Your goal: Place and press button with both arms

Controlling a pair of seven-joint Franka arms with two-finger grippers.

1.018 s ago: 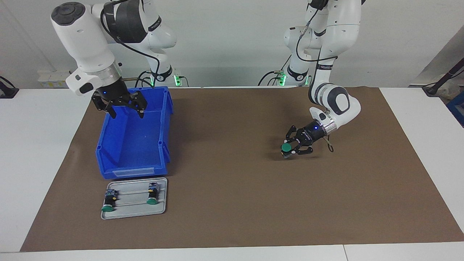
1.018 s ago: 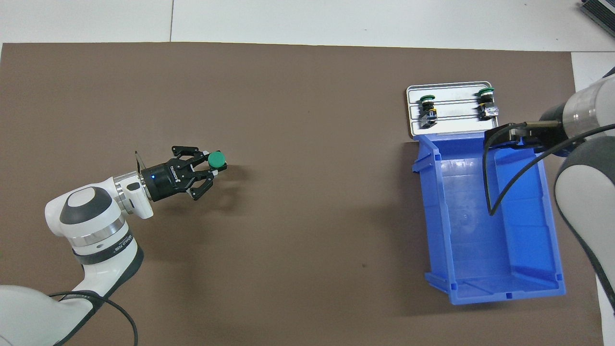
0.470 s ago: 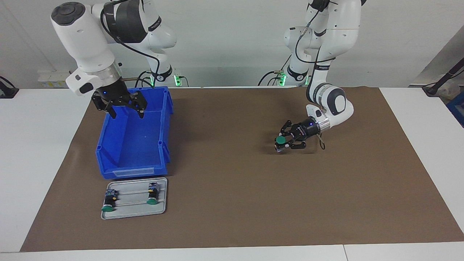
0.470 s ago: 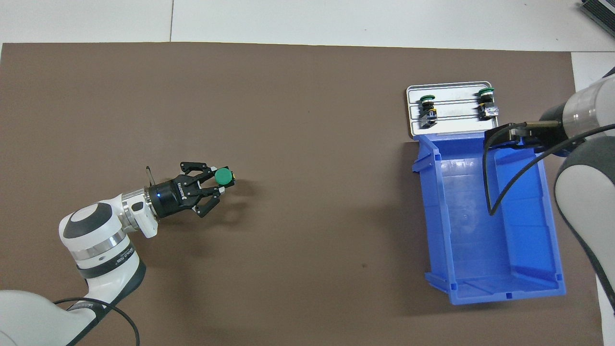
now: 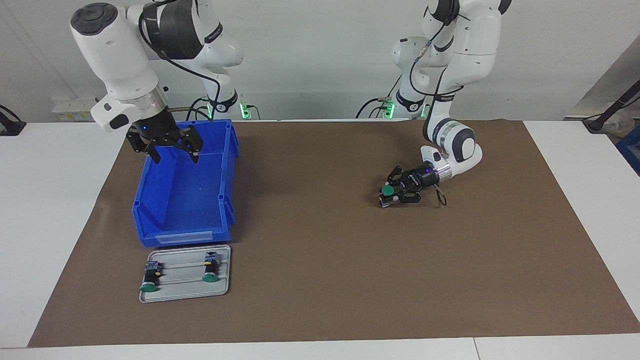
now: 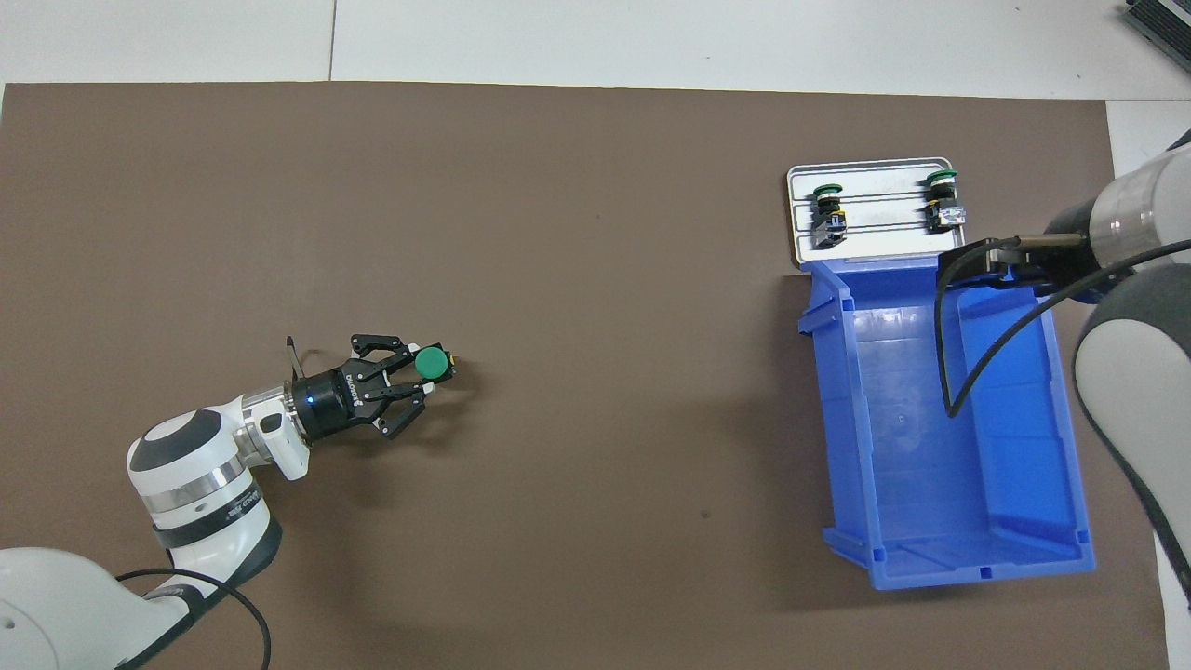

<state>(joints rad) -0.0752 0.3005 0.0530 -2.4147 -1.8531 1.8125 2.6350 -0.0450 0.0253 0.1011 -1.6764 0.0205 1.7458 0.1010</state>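
Note:
A button (image 5: 386, 190) with a round green cap stands cap-up in the fingers of my left gripper (image 5: 387, 196), which is shut on its dark body. Gripper and button are low over the brown mat (image 5: 320, 280), toward the left arm's end of the table, and the button's base is at or just above the mat. From overhead the same button (image 6: 429, 361) shows at the tip of the left gripper (image 6: 426, 372). My right gripper (image 5: 172, 152) hangs open and empty over the blue bin (image 5: 182, 235).
Two more green-capped buttons (image 5: 148, 280) (image 5: 210, 270) lie on a small metal tray (image 5: 185, 294) on the mat, beside the bin's end farther from the robots. The blue bin (image 6: 977, 563) holds nothing. White table (image 5: 50, 225) borders the mat.
The left gripper has carried the button lower and closer to the robots, with its forearm folding in. The right arm has stayed still over the bin.

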